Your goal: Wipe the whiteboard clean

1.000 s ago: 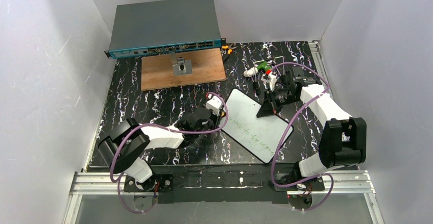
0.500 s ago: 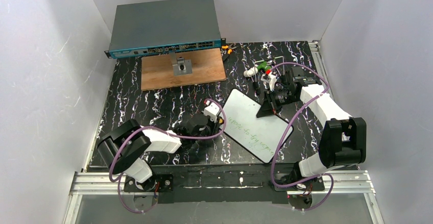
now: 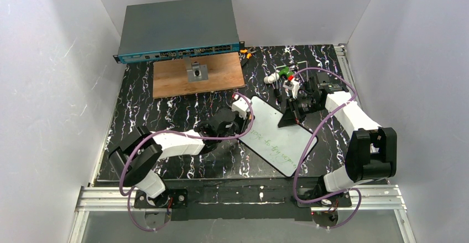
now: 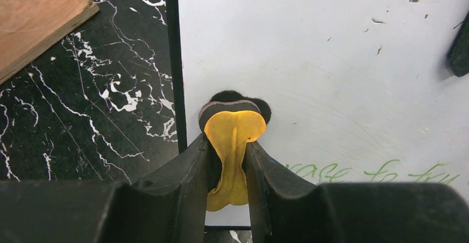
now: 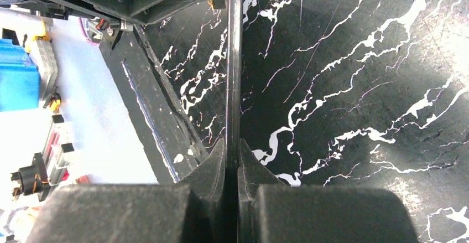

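So the left tool (image 4: 228, 146) is pinching a yellow eraser (image 4: 232, 127), felt down on the whiteboard (image 3: 279, 135) (mid-right of the table (image 3: 166, 115)). The right tool (image 5: 232, 151) clamps the board's far rim, probably so it won't slide.

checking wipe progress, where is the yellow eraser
Left wrist view: the yellow black-felted eraser, pinched in the left gripper, touches the glossy white whiteboard beside its dark rim.
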### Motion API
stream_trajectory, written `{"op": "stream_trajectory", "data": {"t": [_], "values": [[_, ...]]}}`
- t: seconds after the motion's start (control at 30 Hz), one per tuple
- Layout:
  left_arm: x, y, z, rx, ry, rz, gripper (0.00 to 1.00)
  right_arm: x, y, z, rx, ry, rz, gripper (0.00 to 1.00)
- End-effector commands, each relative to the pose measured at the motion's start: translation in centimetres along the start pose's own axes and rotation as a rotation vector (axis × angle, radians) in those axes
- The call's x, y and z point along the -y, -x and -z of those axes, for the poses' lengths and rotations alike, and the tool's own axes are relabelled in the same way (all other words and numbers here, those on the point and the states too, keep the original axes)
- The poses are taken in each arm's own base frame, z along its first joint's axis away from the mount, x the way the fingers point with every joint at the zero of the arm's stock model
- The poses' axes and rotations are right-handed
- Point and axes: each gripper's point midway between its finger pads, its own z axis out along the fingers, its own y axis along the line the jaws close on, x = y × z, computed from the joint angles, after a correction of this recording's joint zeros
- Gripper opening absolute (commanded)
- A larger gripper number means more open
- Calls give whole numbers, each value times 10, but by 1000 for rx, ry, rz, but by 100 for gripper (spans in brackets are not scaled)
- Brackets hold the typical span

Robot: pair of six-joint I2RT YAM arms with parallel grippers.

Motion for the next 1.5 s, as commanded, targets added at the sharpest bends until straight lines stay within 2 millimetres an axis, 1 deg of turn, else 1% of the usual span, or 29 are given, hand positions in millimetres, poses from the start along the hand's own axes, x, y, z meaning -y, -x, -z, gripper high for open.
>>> {"op": "stream_trajectory", "data": {"t": [0.0, 0.2, 0.37, 0.47, 0.57, 0.63, 0.67, 0.73, 0.83, 0.87, 1.1, 1.17, 1.27, 1.33, 1.47], "values": [[-6, -19, -2, -57, 12, -10, 0, -18, 22, 3, 63, 78, 86, 1], [-4, -57, 15, -119, -18, 26, 0, -19, 23, 3, 63, 82, 85, 1], [0, -79, 25, -166, -50, 41, 0, -18, 22, 3, 63, 79, 85, 1], [2, -87, 28, -185, -61, 42, 0, -17, 22, 3, 62, 77, 84, 1], [5, -86, 27, -190, -73, 37, 0, -17, 22, 3, 62, 78, 84, 1], [7, -79, 26, -181, -80, 35, 0, -18, 22, 3, 61, 79, 83, 1], [8, -74, 24, -173, -84, 35, 0, -18, 22, 3, 62, 79, 83, 1], [11, -55, 21, -145, -89, 38, 0, -18, 22, 3, 62, 79, 84, 1], [11, -33, 17, -109, -81, 30, 0, -18, 22, 3, 62, 79, 84, 1], [12, -17, 13, -96, -80, 14, 0, -18, 22, 2, 62, 79, 84, 1], [14, 3, 10, -73, -94, 2, 0, -18, 22, 3, 62, 79, 84, 1], [14, 5, 10, -72, -96, 2, 0, -17, 22, 3, 61, 79, 83, 1], [13, -1, 11, -92, -96, -3, 0, -17, 22, 3, 61, 79, 83, 1], [8, -10, 12, -113, -77, 0, 0, -17, 22, 2, 61, 79, 82, 1], [-8, -34, 15, -161, -9, 36, 0, -18, 21, 3, 61, 79, 82, 1]]}}
